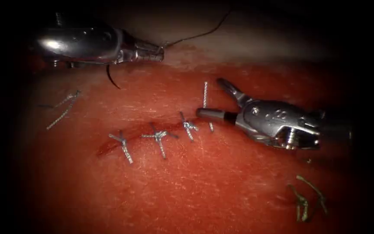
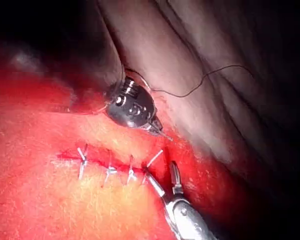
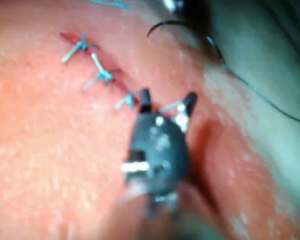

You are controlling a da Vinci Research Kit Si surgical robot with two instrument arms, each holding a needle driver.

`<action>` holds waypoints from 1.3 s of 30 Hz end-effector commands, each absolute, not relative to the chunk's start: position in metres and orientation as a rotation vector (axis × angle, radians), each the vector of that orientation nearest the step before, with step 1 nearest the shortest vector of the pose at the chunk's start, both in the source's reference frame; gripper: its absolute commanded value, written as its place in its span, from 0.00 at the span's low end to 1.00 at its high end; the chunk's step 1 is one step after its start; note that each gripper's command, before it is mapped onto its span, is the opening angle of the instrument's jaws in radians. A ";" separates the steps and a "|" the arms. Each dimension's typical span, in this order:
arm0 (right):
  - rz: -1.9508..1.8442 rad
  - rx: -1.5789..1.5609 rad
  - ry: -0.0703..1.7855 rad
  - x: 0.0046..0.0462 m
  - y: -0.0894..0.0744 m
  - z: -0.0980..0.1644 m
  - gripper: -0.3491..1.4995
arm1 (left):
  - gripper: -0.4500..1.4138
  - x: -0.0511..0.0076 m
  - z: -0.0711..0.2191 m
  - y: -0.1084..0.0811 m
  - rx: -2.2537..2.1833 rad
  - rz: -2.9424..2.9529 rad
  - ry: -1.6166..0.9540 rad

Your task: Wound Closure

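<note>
Endoscope view: left tool [image 1: 154, 53] sits up at the far edge of the tissue [image 1: 187, 195], jaws closed but not on the dark thread [image 1: 195, 35], which runs off up and to the right. The needle [image 1: 111, 78] lies behind that tool, a dark curve showing just below its wrist, on the surface, not in it; I can't tell what exactly holds it, if anything. Right tool [image 1: 211, 99] has its jaws wide open, holding nothing, straddling the upright thread tail [image 1: 204, 94] of the rightmost stitch [image 1: 189, 126] at the right end of the cut [image 1: 143, 130]. Three knotted stitches across the cut, plus this fourth tail. Cut thread ends lie well to the left [image 1: 61, 110] and lower right [image 1: 304, 199]. My read: stitching is about done and the step in hand is trimming that last tail. The next move would need the open jaws set squarely on the tail above the knot, without catching the knot or tissue, while the left tool keeps out of the way. Left wrist view adds the thread's [image 2: 200, 85] long slack run over the pale background, and the right tool [image 2: 162, 175] reaching the cut's end. Right wrist view shows the tail [image 3: 172, 106] lying between the open jaws of the right tool [image 3: 167, 100], which the endoscope leaves less clear.
</note>
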State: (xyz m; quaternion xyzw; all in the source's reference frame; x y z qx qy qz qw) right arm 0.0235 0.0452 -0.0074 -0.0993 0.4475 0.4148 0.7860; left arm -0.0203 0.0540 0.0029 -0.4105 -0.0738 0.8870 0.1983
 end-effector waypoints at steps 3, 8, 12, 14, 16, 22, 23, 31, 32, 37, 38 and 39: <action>0.929 -0.248 0.937 0.0223 0.045 -0.007 0.99 | 0.05 -0.0178 0.007 0.053 -1.105 2.564 -0.228; 0.934 -0.247 0.938 0.0222 0.044 -0.006 0.99 | 0.05 -0.0140 0.010 0.052 -1.117 2.727 -0.176; 0.932 -0.247 0.943 0.0223 0.044 -0.006 0.99 | 0.16 -0.0123 0.011 0.050 -1.084 2.832 -0.300; 0.931 -0.246 0.945 0.0223 0.044 -0.006 0.99 | 0.34 -0.0121 0.012 0.049 -1.049 2.870 -0.355; 0.930 -0.245 0.942 0.0224 0.044 -0.006 0.99 | 0.39 -0.0120 0.013 0.048 -1.030 2.856 -0.386; 0.924 -0.238 0.939 0.0224 0.044 -0.006 0.99 | 0.66 -0.0102 0.012 0.050 -1.051 2.835 -0.443; 0.924 -0.238 0.940 0.0224 0.044 -0.006 0.99 | 0.66 -0.0098 0.011 0.050 -1.044 2.826 -0.445; 0.918 -0.228 0.931 0.0227 0.044 -0.006 0.99 | 0.66 -0.0085 0.007 0.054 -1.023 2.660 -0.489; 0.918 -0.228 0.931 0.0227 0.044 -0.006 0.99 | 0.66 -0.0086 0.007 0.054 -1.035 2.642 -0.485; 0.905 -0.191 0.940 0.0227 0.044 -0.006 0.99 | 0.63 -0.0095 0.005 0.055 -1.166 2.530 -0.433; 0.877 -0.132 0.926 0.0229 0.044 -0.008 0.99 | 0.62 -0.0098 0.005 0.054 -1.205 2.504 -0.407; 0.816 -0.087 0.908 0.0233 0.044 -0.009 0.99 | 0.58 -0.0099 0.005 0.053 -1.253 2.473 -0.385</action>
